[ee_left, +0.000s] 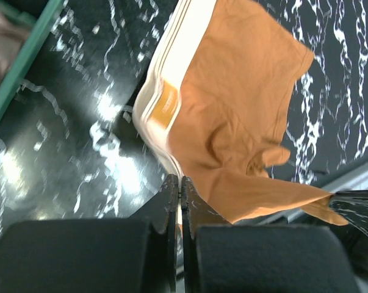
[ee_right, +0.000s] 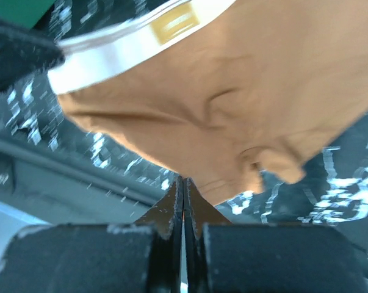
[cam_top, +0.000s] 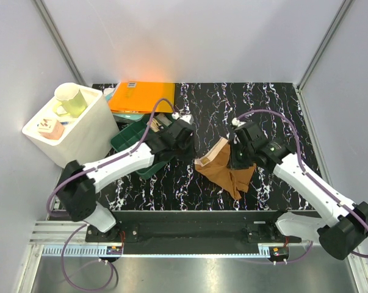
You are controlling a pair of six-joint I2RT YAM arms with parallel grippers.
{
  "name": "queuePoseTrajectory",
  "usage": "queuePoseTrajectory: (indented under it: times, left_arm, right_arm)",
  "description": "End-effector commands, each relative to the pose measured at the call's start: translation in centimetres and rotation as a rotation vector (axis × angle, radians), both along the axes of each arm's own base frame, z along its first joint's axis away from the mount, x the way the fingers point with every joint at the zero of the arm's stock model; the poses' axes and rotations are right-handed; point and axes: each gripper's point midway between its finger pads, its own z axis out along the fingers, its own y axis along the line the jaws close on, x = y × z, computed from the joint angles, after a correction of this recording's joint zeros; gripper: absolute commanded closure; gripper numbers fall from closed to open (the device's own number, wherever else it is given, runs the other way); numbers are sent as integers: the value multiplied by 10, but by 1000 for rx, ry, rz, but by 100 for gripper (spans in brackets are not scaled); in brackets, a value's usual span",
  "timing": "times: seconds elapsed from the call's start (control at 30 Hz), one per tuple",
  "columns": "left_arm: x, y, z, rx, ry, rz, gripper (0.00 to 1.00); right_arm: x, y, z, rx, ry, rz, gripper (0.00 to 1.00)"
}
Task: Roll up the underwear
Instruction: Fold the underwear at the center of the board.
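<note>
The left hand (ee_left: 177, 183) is pinched shut on the pale waistband (ee_left: 162, 91) of the brown underwear (cam_top: 223, 168). The underwear is held up above the middle of the table (cam_top: 281, 110), between the arms, with its waistband to the left and its legs trailing right (and nearer). The right hand (ee_right: 183, 183), shut on the brown edge, sits closest over it.

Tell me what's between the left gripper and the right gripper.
The brown underwear fills that gap: the left gripper pinches its pale waistband, the right gripper its brown fabric. The top view shows it best.
</note>
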Motion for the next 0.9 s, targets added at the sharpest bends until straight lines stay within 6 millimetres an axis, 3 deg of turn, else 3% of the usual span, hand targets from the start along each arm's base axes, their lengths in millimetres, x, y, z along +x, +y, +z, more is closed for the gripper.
queuePoseTrajectory:
  times: [0.0, 0.03, 0.2, 0.3, 0.4, 0.57, 0.87]
  left_arm:
    - [-18, 16, 22, -54, -36, -36, 100]
    - [-25, 24, 13, -36, -19, -36, 100]
    - [-48, 53, 17, -33, -20, -19, 100]
    - [-60, 70, 15, -29, -21, 4, 100]
    - [-57, 72, 28, -54, -50, 9, 100]
    - [-40, 53, 38, -54, -49, -20, 100]
    - [-5, 30, 40, -54, -26, -46, 100]
  right_arm:
    - [-35, 45, 20, 179, 10, 159, 100]
    - [-40, 51, 21, 183, 12, 176, 100]
    - [-68, 95, 21, 205, 43, 246, 100]
    - [-63, 102, 26, 202, 22, 203, 100]
    - [-46, 89, 34, 153, -63, 140, 100]
    - [-21, 64, 48, 56, -136, 98, 100]
    - [14, 22, 37, -30, -135, 48, 100]
